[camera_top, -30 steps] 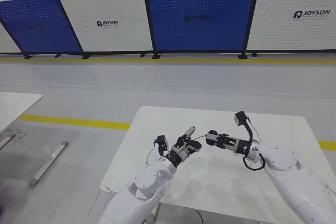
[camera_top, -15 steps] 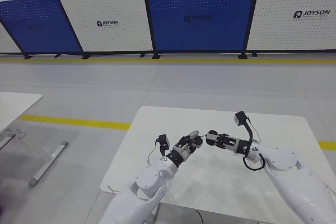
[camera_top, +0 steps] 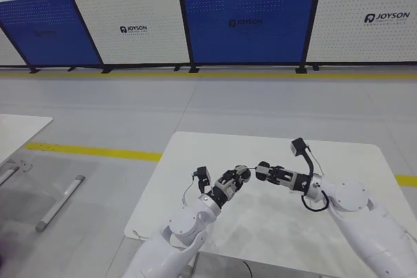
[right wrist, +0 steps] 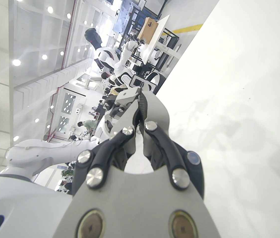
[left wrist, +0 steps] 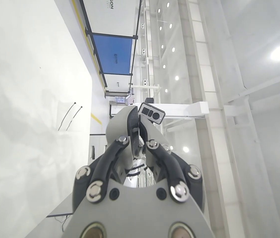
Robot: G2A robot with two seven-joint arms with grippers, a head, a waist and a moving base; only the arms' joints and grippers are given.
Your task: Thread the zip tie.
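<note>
Above the middle of the white table [camera_top: 194,149], my two grippers meet tip to tip. A thin black zip tie [camera_top: 249,167] shows as a short arc between them. My left gripper [camera_top: 241,172] is shut on one end of it. My right gripper [camera_top: 262,171] is shut on the other end. In the left wrist view the left gripper [left wrist: 136,122] has its fingers pressed together, and the right arm's wrist camera [left wrist: 152,116] sits just beyond. In the right wrist view the right gripper [right wrist: 140,97] is also closed, with the left gripper [right wrist: 120,104] right behind its tip.
Two spare black zip ties [left wrist: 70,118] lie side by side on the table near its edge, past the grippers. Across the aisle, at the left of the top view, stands another white table [camera_top: 14,132].
My left gripper has closed its fingers, which were open before. The right arm has stayed in place.
</note>
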